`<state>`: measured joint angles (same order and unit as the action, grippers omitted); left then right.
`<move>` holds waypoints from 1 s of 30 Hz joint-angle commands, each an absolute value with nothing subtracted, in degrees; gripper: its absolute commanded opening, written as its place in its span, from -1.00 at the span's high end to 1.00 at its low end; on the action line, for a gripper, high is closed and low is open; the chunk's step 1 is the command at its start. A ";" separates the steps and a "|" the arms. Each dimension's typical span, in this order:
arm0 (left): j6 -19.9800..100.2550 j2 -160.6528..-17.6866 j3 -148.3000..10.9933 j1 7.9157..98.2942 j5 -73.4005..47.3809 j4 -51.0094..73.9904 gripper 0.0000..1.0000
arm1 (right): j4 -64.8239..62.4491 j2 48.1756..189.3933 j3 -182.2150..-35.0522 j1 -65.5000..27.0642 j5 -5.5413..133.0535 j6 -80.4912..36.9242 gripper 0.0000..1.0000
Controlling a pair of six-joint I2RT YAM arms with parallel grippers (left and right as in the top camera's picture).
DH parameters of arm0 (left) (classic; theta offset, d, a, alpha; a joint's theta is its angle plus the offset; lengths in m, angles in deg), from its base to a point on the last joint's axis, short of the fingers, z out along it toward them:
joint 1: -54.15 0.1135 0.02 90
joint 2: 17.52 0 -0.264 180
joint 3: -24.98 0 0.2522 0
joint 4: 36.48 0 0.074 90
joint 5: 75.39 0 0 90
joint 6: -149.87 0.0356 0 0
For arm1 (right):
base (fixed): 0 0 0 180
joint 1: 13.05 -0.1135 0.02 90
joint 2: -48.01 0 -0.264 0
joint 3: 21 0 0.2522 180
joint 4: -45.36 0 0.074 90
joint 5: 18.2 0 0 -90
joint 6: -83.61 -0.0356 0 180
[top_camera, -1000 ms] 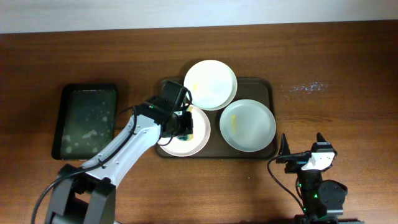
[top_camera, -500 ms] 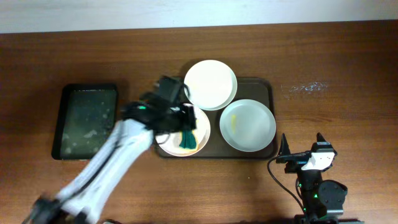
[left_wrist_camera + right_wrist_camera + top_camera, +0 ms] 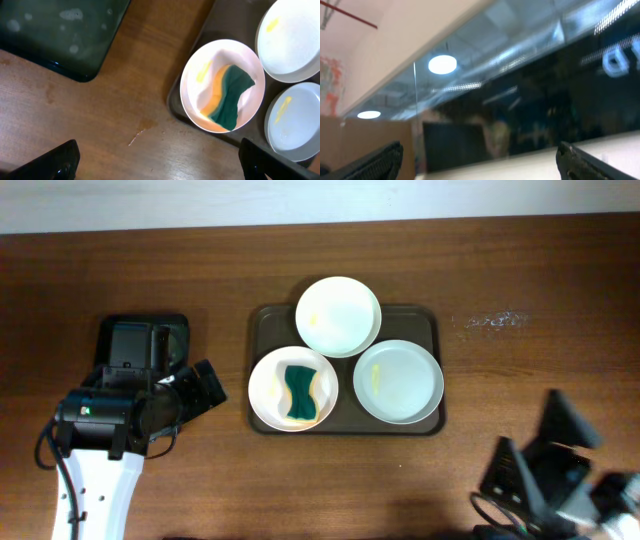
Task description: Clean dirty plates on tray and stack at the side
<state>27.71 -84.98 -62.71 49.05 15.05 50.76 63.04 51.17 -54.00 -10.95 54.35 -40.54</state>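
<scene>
Three white plates lie on the dark brown tray [image 3: 420, 322]: one at the back [image 3: 338, 316], one at the right [image 3: 398, 381] with a yellow smear, and one at the left [image 3: 270, 385] holding a green and yellow sponge [image 3: 300, 393]. My left gripper [image 3: 212, 387] is open and empty, over bare table left of the tray. In the left wrist view, the sponge [image 3: 227, 97] rests in its plate [image 3: 200, 95], well ahead of the open gripper [image 3: 157, 162]. Blurred, my right gripper [image 3: 535, 445] stands open at the front right, far from the plates.
A smaller black tray [image 3: 140, 340] with wet spots lies at the left, partly under my left arm; it also fills the upper left of the left wrist view [image 3: 55, 30]. The right wrist camera faces the room, with its gripper [image 3: 480, 162] open on nothing.
My left gripper opened, left the sponge on the left plate and pulled back left toward the black tray. The right arm has shifted and tilted at the front right.
</scene>
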 commanded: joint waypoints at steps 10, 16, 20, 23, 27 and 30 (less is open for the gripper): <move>28.24 -85.14 -62.71 49.33 15.01 50.76 -0.99 | -48.80 115.30 -143.09 -10.97 29.04 -11.58 -0.80; 28.24 -85.14 -62.71 49.29 13.70 50.89 -0.99 | -53.74 132.67 -142.54 -24.54 47.57 -21.61 -0.98; 28.24 -85.14 -62.71 49.29 13.72 51.15 -0.99 | -47.45 152.30 -142.54 -36.80 57.54 -21.70 -0.34; 28.24 -85.14 -62.64 49.29 13.74 51.35 -0.99 | -45.41 166.12 -142.54 -39.38 56.88 -21.89 0.05; 29.33 -85.27 -60.57 49.29 13.50 50.21 -0.99 | -40.52 174.51 -142.54 -39.69 54.48 -21.63 0.28; 33.22 -86.21 -57.55 49.29 10.05 47.19 -0.99 | -39.10 174.66 -142.44 -39.73 54.50 -21.41 0.10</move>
<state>29.20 -85.36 -60.57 49.09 13.42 49.03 -39.62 175.08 -142.22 -39.36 54.81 -21.50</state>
